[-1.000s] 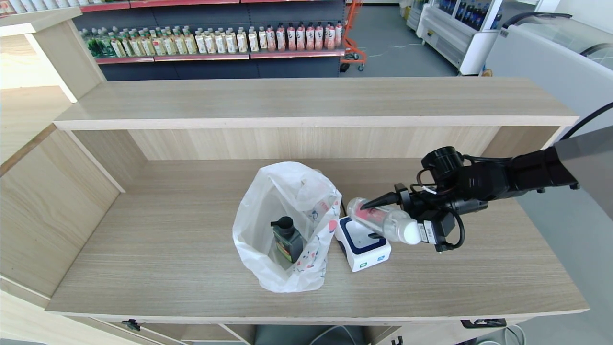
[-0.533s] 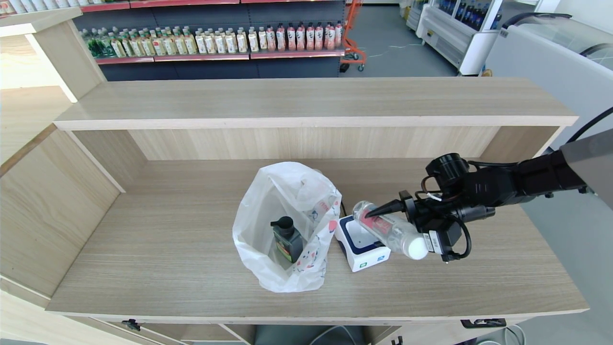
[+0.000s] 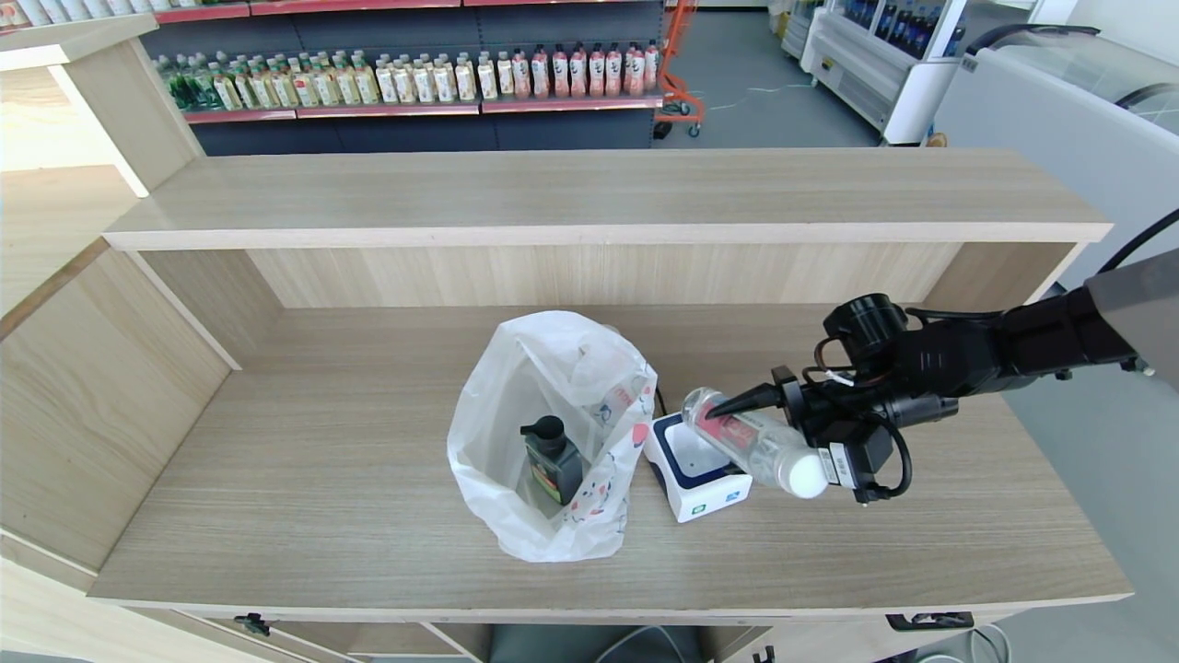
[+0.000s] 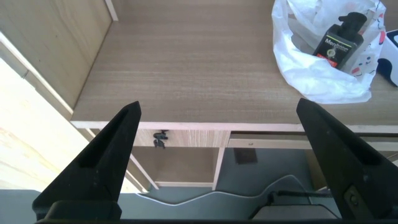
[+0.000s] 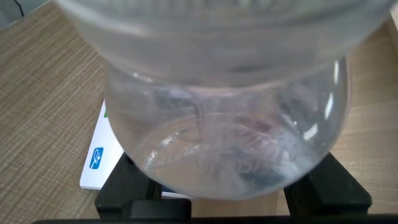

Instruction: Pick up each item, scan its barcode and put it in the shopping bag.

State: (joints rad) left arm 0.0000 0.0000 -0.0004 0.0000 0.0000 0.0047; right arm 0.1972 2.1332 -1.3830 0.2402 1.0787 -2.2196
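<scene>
- Left gripper (image 4: 219, 107): we see it released, fingers (image 4: 112, 146) spread wide, hanging off the front left edge of the counter (image 3: 322, 479).
- White plastic bag (image 3: 553, 414) stands open mid-counter, touching the left side of the scanner.
- Dark pump bottle (image 3: 553, 460) sits upright inside the bag.
- Scanner (image 3: 695, 474), a white box with a dark blue top, sits on the counter just right of the bag.
- Clear bottle (image 3: 764, 448) with a red label is off the counter, lying tilted, base end over the scanner top, white cap pointing right and toward us.
- Right gripper (image 3: 723, 425): clenched on the clear bottle's body, arm coming in from the right. In the wrist view we see the bottle (image 5: 224, 93) between the fingers (image 5: 323, 186), with the scanner (image 5: 102, 158) below.
</scene>
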